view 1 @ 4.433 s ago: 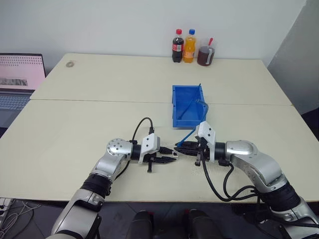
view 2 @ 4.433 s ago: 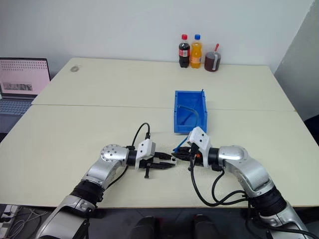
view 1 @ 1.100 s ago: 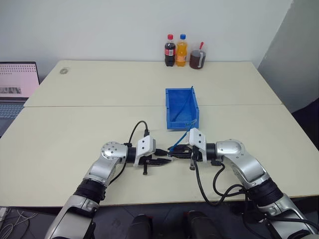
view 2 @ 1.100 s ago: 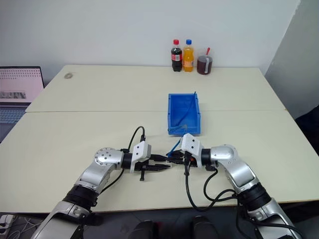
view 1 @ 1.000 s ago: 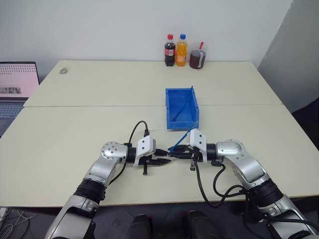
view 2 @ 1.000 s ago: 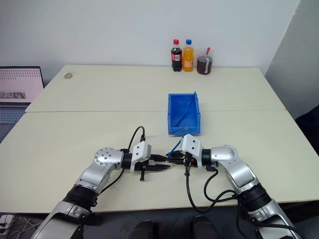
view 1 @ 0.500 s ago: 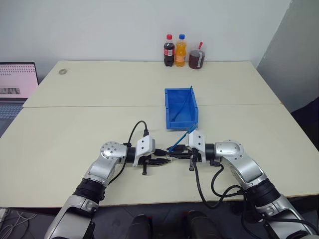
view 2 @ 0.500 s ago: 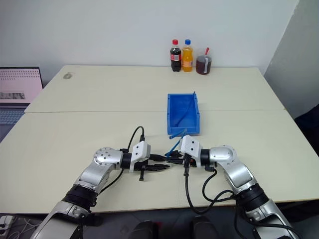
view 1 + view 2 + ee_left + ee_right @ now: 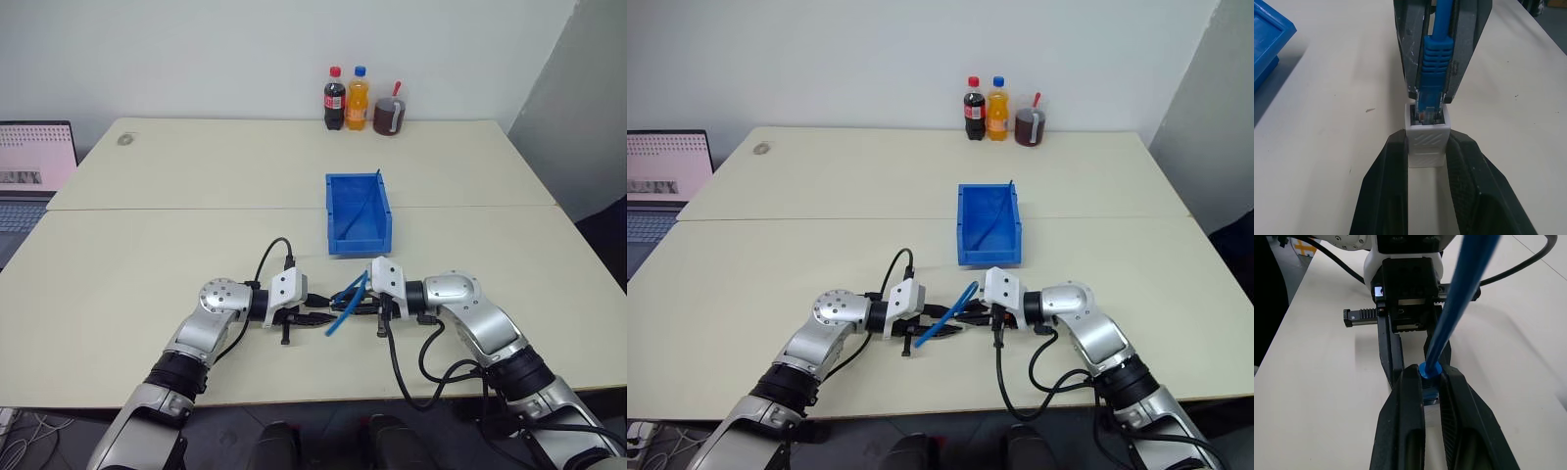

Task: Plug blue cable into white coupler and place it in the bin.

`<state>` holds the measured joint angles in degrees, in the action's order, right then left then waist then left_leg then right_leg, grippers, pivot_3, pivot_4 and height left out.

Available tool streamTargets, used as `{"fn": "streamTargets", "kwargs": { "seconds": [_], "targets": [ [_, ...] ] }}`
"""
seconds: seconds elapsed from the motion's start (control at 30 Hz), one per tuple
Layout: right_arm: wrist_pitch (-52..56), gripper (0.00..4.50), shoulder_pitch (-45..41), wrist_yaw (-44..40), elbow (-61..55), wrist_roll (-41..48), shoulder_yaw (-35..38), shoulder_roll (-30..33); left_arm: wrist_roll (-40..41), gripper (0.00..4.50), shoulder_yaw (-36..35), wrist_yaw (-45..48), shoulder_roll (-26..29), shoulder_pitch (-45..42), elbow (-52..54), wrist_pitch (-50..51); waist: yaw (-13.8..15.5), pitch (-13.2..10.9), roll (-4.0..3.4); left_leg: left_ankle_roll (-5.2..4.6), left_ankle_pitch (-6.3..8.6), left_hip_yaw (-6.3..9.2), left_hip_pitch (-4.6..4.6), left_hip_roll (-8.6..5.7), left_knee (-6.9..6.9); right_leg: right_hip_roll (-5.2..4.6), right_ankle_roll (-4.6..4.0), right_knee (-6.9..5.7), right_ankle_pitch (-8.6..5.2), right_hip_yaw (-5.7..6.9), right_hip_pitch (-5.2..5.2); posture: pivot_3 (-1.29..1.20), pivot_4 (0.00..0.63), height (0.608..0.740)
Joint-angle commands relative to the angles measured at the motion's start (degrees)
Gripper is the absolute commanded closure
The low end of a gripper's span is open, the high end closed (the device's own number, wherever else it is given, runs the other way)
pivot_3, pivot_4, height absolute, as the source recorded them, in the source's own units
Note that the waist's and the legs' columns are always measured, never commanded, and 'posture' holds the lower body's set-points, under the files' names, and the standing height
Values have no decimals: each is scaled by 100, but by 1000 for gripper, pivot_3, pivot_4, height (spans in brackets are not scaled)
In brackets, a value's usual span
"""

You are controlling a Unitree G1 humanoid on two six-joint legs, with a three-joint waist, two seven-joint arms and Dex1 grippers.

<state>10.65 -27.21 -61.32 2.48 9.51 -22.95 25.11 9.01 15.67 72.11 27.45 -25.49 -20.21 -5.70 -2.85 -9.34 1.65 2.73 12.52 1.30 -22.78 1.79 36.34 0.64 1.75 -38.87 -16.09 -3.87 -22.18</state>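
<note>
Beige counter (image 9: 147,245): the bin (image 9: 358,211), beyond both claws, holds a blue cable strand. Left claw (image 9: 1426,147) pinches the white coupler (image 9: 1426,139); right claw (image 9: 1422,382) pinches the blue cable (image 9: 1436,54) plug, seated in the coupler.

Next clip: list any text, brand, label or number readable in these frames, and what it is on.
No text can be read.
Cola bottle: red label, lettering too small.
Orange soda bottle: label too small.
Laptop screen: shows content, too blurred to read.
Bin, white coupler, blue cable: no markings visible.
</note>
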Motion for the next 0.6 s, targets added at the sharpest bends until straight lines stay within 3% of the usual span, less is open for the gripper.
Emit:
{"fn": "streamTargets", "kwargs": {
  "seconds": [0.03, 0.3, 0.6],
  "targets": [
    [283, 4348, 80, -85, 288, -272, -227, 74, -197, 3735, 153, 48, 40, 107, -100, 64, 0, 0, 0, 0, 0, 0, 0, 0, 0, 0, 0, 0, 0, 0, 0, 0, 150, 740],
    [1026, 4348, 14, -133, 660, -254, -384, -61, -222, 3735, 159, 30, 31, 112, -80, 64, -2, 22, -2, 0, 0, 1, 10, 1, -8, 0, -4, -1, -3, 0, 2, 0, 150, 740],
    [975, 4348, -10, -107, 906, -374, -421, -160, -258, 3735, 146, -13, 70, 147, -29, 57, -12, 71, -2, 0, 0, -2, 30, 2, -26, 1, -41, -1, -24, -3, 9, 0, 150, 740]
  ]
}}
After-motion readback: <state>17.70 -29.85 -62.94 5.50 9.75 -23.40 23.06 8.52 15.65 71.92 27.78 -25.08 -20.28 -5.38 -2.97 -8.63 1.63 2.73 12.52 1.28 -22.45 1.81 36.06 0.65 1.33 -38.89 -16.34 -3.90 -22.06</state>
